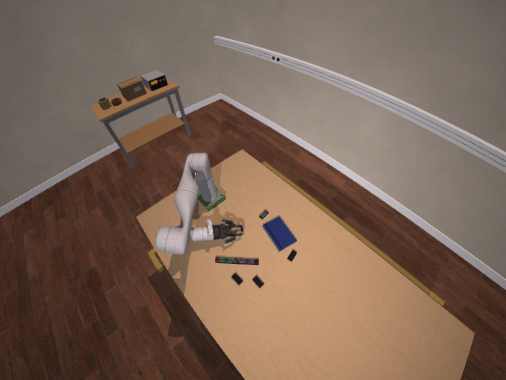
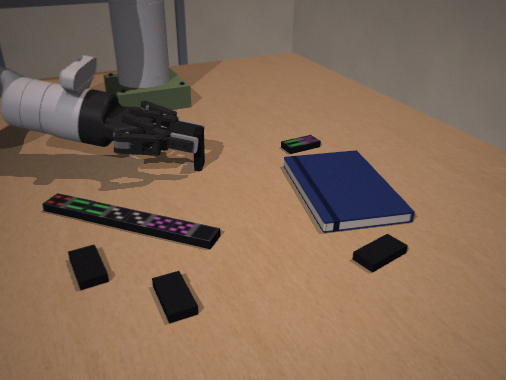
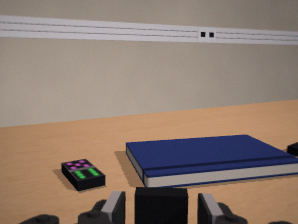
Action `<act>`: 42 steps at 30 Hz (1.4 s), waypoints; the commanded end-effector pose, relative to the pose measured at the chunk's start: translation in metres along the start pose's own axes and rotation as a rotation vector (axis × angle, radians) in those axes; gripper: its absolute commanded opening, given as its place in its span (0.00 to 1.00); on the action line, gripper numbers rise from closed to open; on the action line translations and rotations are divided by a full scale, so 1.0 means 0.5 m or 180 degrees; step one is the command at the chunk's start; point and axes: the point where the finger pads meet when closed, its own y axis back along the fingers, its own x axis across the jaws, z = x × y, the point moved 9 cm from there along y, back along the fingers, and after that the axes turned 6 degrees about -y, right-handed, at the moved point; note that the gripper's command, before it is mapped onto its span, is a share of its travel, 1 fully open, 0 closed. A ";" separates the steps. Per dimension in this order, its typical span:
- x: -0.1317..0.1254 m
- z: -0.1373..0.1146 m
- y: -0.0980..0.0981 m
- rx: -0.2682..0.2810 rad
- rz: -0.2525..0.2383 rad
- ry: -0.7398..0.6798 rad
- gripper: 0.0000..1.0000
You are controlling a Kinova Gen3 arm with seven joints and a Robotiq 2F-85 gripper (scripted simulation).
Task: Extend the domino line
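The line of dominoes (image 1: 237,261) (image 2: 127,218) lies face up, with a red end at left and a blank end at right in the exterior view. My gripper (image 1: 238,230) (image 2: 186,134) (image 3: 161,210) is level and low, open around an upright black domino (image 2: 199,150) (image 3: 161,197). Narrow gaps show on both sides of it in the wrist view; its face is hidden. A green-and-purple domino (image 1: 264,214) (image 2: 300,144) (image 3: 83,175) lies face up. Three lie face down: one (image 1: 237,279) (image 2: 88,266), another (image 1: 258,281) (image 2: 175,296), and one (image 1: 292,255) (image 2: 380,252) beyond the book.
A blue book (image 1: 280,233) (image 2: 347,187) (image 3: 205,152) lies ahead of the gripper, between the face-up domino and one face-down domino. The green robot base (image 1: 212,200) (image 2: 150,95) stands behind the gripper. Two face-down dominoes lie on the front side of the line.
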 end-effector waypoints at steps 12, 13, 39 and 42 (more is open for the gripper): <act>0.000 -0.001 0.000 0.0001 0.0001 0.0003 0.49; 0.000 -0.001 0.000 0.0001 0.0001 0.0003 0.49; -0.004 -0.044 0.075 0.0001 0.0001 0.0003 0.49; -0.006 -0.058 0.098 0.0001 0.0001 0.0003 0.49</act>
